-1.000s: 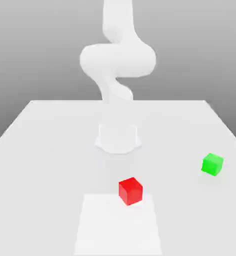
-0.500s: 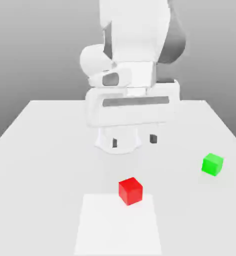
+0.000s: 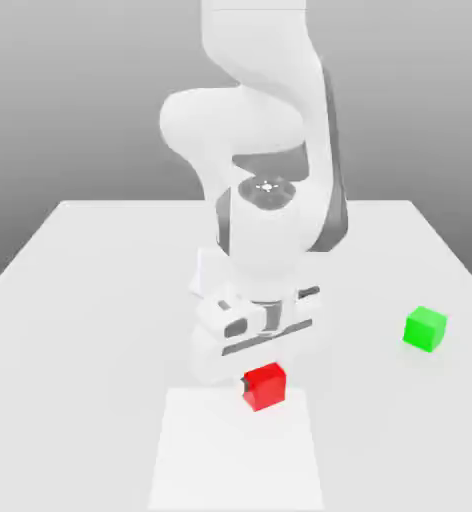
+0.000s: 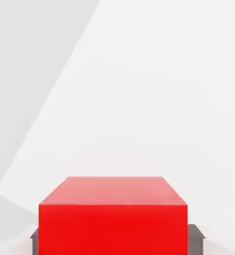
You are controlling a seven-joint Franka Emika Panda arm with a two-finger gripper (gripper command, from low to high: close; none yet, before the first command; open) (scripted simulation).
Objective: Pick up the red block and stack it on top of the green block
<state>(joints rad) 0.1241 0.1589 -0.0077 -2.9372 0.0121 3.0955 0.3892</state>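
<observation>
Plain grey backdrop; pale white desk (image 3: 90, 300) with a brighter white square patch (image 3: 235, 450) near its front edge in the exterior view.

Red block (image 3: 266, 386) sat on the desk at the far edge of that patch, directly under the pincer (image 3: 263, 372). Pincer was closed on the red block: in the hand view the cube's red faces sat square between two dark finger pads (image 4: 195, 238), one pressed against each side, no gap showing. Block looked to rest flat on the desk, upright, not tilted. In the exterior view the white hand body covered the block's upper far part; a dark fingertip showed at the cube's side toward the exterior view's left.

Green block (image 3: 425, 329) stood alone on the desk, well apart from the pincer, off toward the exterior view's right and a little farther back than the red one. Nothing touched it. It sat upright on bare desk, outside the white patch.

Arm (image 3: 265, 150) was white with grey joint bands, folded steeply down from above so the hand pointed at the desk. Its round base (image 3: 202, 278) stood on the desk just behind the pincer, partly hidden by the hand and wrist.
</observation>
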